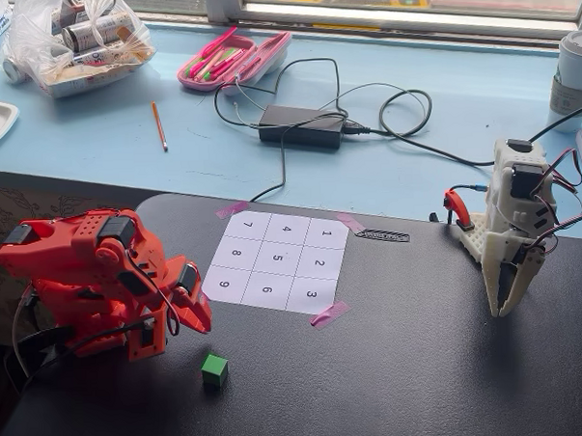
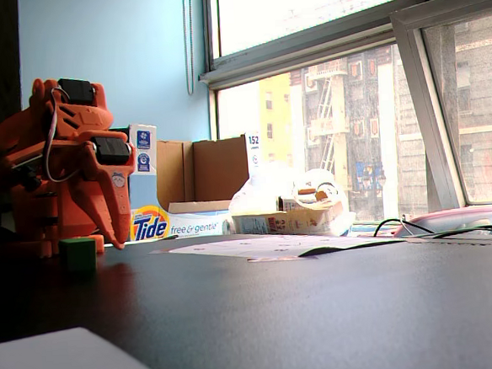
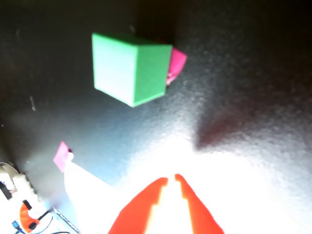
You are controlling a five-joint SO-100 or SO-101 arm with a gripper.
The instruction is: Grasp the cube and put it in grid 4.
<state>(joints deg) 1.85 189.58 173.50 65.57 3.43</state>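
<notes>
Sitting on the dark tabletop (image 1: 423, 367), the cube (image 1: 215, 370) rests flat, clear of the numbered sheet (image 1: 276, 261) and below its lower left corner in a fixed view. In the low fixed view the cube (image 2: 79, 254) stands just in front of the orange arm (image 2: 59, 164). In the wrist view the cube (image 3: 130, 68) lies well apart from the gripper (image 3: 171, 180), whose two orange tips nearly meet with only a thin slit between them and nothing held. In a fixed view the gripper (image 1: 192, 317) points down at the tabletop, near the cube but not touching it. Grid 4 (image 1: 285, 229) is the middle cell of the sheet's far row, between 7 and 1, and is bare. Pink tape (image 1: 329, 314) pins the sheet's corners. A white arm (image 1: 514, 228) stands at the right side of the tabletop. Behind, on the blue sill (image 1: 123, 138), lie a black power brick (image 1: 301, 126) with cables and a pink pencil case (image 1: 231, 58).
</notes>
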